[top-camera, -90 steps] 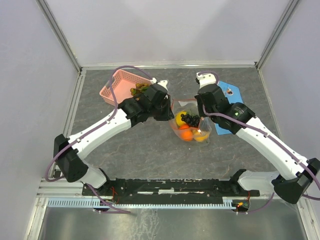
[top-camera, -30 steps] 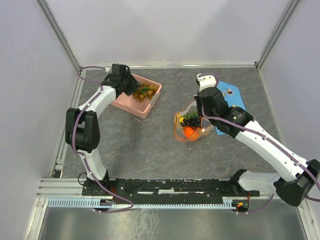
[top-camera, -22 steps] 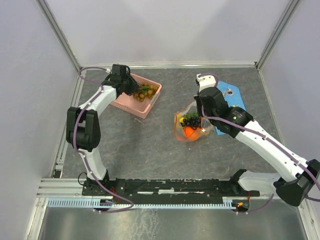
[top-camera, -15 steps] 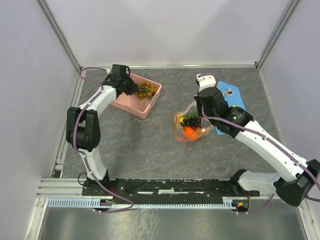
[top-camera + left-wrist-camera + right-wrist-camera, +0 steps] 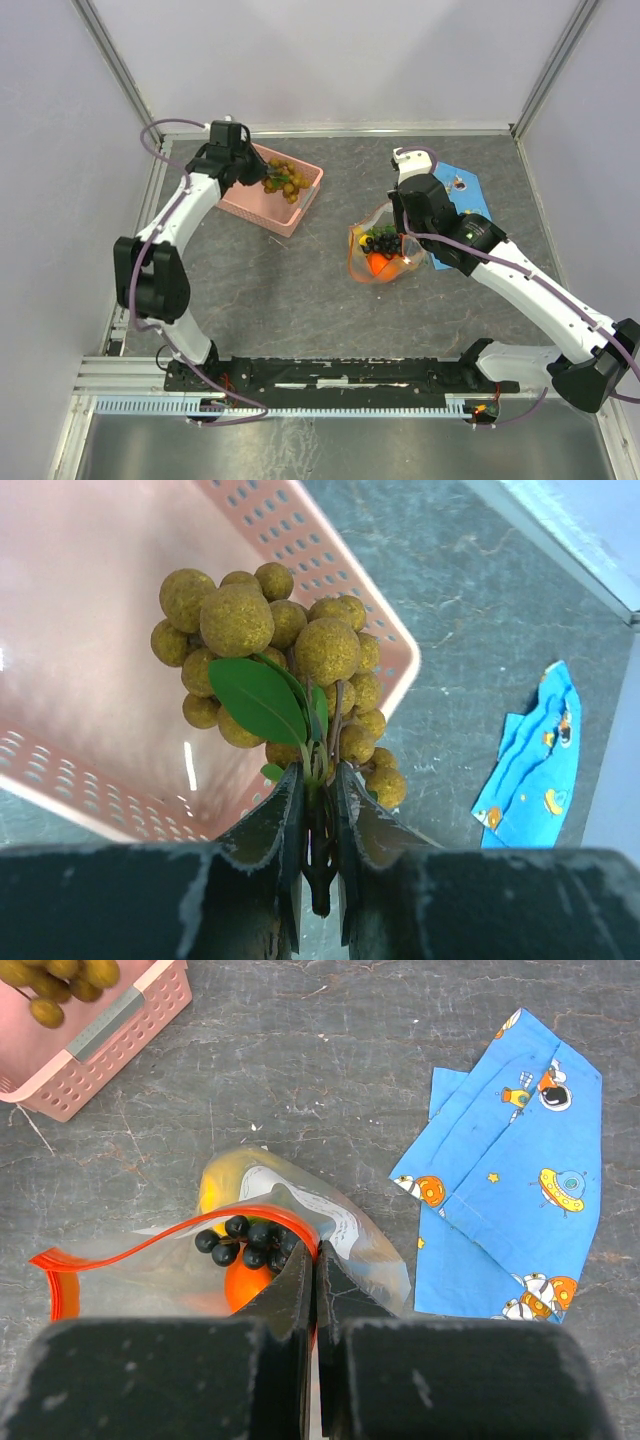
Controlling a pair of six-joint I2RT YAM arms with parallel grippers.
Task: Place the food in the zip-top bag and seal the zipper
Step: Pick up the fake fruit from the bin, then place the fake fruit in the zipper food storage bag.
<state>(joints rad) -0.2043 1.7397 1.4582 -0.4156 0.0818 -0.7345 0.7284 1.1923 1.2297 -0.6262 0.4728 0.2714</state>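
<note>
A brownish-green longan bunch with green leaves hangs over the pink basket. My left gripper is shut on its stem. From above, the bunch and left gripper are at the back left. The clear zip-top bag lies mid-table, its mouth held open. My right gripper is shut on its red zipper strip. Inside are a dark berry cluster, an orange fruit and a yellow lemon. From above, the right gripper is at the bag's right side.
The pink lattice basket sits at the back left of the grey table. A blue printed cloth lies just right of the bag, under my right arm. Grey walls enclose the table on three sides.
My left gripper has shut on the longan bunch's stem, and the arm has swung back left over the basket with it. The right arm and the bag have not moved.
</note>
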